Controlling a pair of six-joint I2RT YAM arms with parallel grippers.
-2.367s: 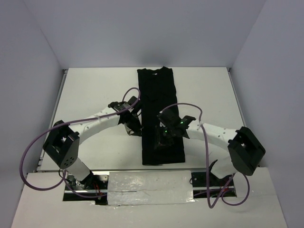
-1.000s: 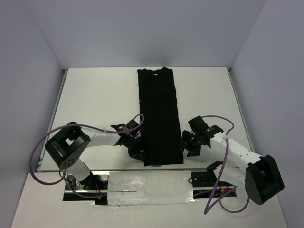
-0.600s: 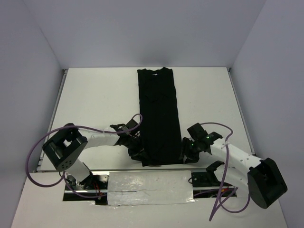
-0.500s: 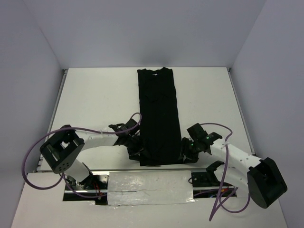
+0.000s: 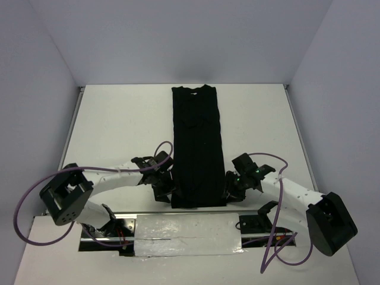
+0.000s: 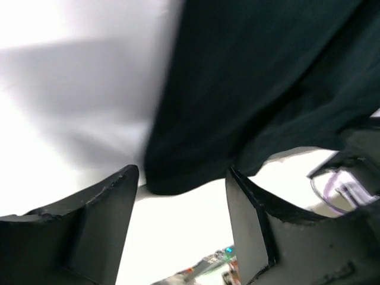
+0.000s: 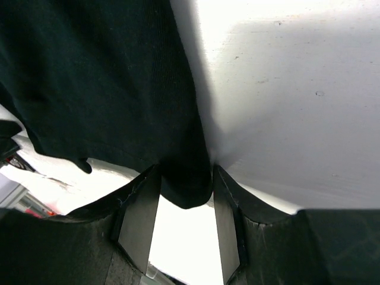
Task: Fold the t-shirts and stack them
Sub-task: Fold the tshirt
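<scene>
**Grippers at the near hem**

The t-shirt (image 5: 199,145), folded into a strip, was laid on the table (image 5: 119,119) with its long axis running away from the arms. Its near corners were flanked by the left gripper (image 6: 181,178), fingers spread wide, and the right gripper (image 7: 185,178), fingers parted narrowly. Neither corner was pinched, and both arms were equally near.

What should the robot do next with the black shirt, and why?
Probably pinch shut on the two near corners of the t-shirt. The left end effector stands open around one corner, the right end effector straddles the other, and the cloth lies flat.
</scene>
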